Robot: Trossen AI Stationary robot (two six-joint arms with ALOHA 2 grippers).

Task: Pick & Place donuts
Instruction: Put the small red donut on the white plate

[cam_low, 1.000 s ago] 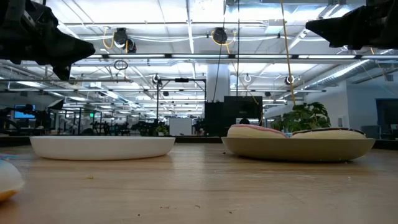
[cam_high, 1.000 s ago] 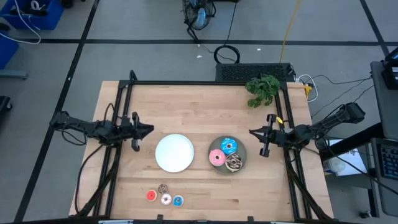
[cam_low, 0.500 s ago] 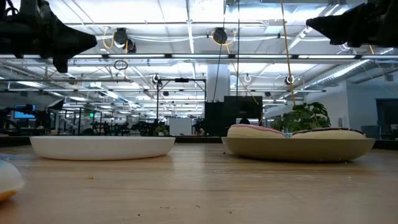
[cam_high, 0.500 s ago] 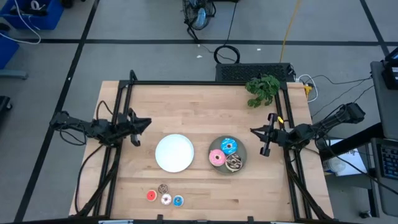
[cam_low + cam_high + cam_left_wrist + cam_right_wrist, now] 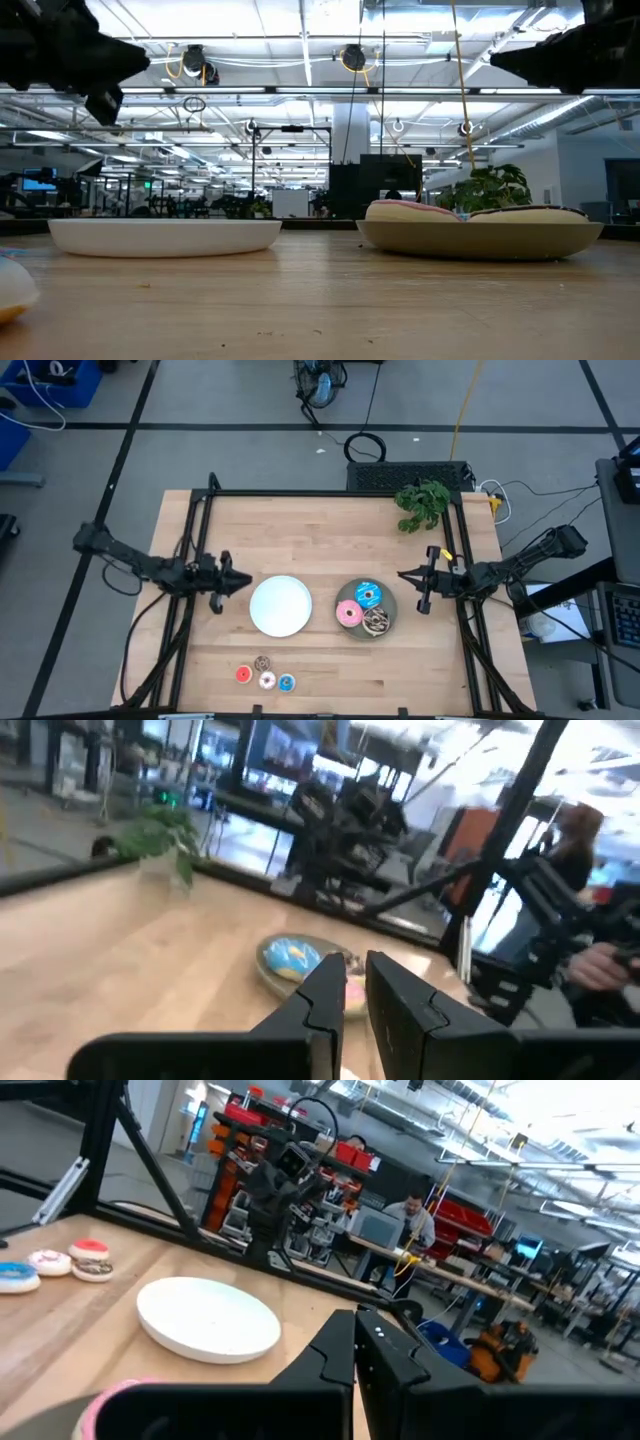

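Observation:
Three larger donuts lie on the grey plate (image 5: pixel 367 608): blue (image 5: pixel 368 595), pink (image 5: pixel 349 614) and brown with sprinkles (image 5: pixel 378 621). The four tiny donuts rest on the table near its near edge: red (image 5: pixel 243 675), brown (image 5: pixel 262 663), pink-white (image 5: pixel 267 681) and blue (image 5: pixel 287 682). My left gripper (image 5: pixel 243 580) hovers slightly open above the table, just left of the white plate (image 5: pixel 280 605). Right of the grey plate, my right gripper (image 5: pixel 403 575) hovers shut. Each wrist view shows its fingers, left (image 5: pixel 355 995) slightly apart and right (image 5: pixel 358 1342) together, holding nothing.
A green plant sprig (image 5: pixel 422 502) lies at the table's far right corner. Black frame rails (image 5: pixel 330 493) run along the far, left and right edges. Bare wood lies between the plates and the tiny donuts. A person (image 5: pixel 415 1215) sits in the room beyond the table.
My left gripper swung a little toward the far edge, then came back toward the near edge and the white plate, staying slightly open above the table. The donuts and plates have not moved.

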